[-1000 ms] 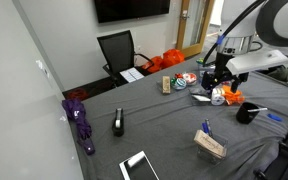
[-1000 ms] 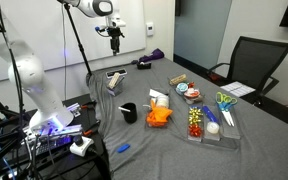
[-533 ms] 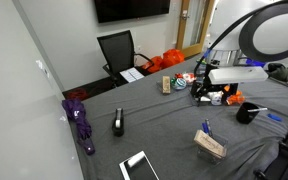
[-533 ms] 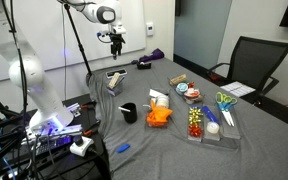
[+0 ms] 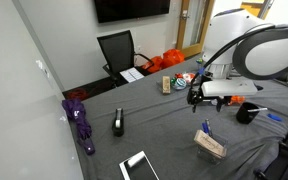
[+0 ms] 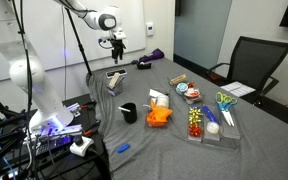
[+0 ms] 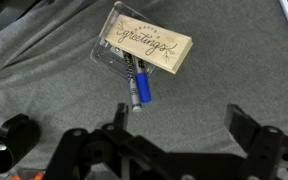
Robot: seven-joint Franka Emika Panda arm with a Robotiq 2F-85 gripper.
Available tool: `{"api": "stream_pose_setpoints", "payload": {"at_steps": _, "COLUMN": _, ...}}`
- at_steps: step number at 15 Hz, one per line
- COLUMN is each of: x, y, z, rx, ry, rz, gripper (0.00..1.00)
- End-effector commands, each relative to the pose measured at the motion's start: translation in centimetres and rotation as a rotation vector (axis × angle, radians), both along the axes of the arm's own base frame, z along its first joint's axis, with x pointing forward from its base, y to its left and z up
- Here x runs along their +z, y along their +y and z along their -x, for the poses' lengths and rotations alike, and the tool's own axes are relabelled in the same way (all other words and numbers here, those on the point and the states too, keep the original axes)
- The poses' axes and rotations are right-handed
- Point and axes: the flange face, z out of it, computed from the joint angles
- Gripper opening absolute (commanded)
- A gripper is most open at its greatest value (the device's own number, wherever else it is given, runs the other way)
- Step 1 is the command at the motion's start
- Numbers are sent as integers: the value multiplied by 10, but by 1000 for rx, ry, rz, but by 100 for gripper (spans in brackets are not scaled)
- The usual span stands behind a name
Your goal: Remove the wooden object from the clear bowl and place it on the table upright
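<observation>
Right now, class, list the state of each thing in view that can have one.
Light-tan rectangular wooden block: propped at a slant in container, not upright.
Small clear plastic container: holding block and pens.
Blue pens: lying, poking out.
Robotiq gripper: open, empty, above them.
Black cup: upright.

Wooden object lies in clear bowl w/ pens (on table).

a light-tan wooden block, marked with dark script lettering, is seen propped at a slant across a small clear bowl, which is set on the dark grey cloth-covered worktop.
</observation>
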Motion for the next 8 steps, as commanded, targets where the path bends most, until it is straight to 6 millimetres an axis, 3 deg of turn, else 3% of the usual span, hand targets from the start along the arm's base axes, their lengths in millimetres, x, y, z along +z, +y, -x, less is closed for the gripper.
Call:
{"api": "stream_pose_setpoints", "payload": {"at_steps": 1, "x": -2, "y": 0, "z": 1, "rx": 2, "ry": 3, "rz": 7, "gripper": 100}}
{"api": "stream_pose_setpoints", "payload": {"at_steps": 4, "x": -3, "y": 0, "z": 1, "rx": 4, "ry": 5, "rz": 11, "gripper": 100}}
{"api": "stream_pose_setpoints", "payload": {"at_steps": 8, "x": -25, "y": 20, "z": 4, "rx": -84, "ry": -7, "rz": 140, "gripper": 100}}
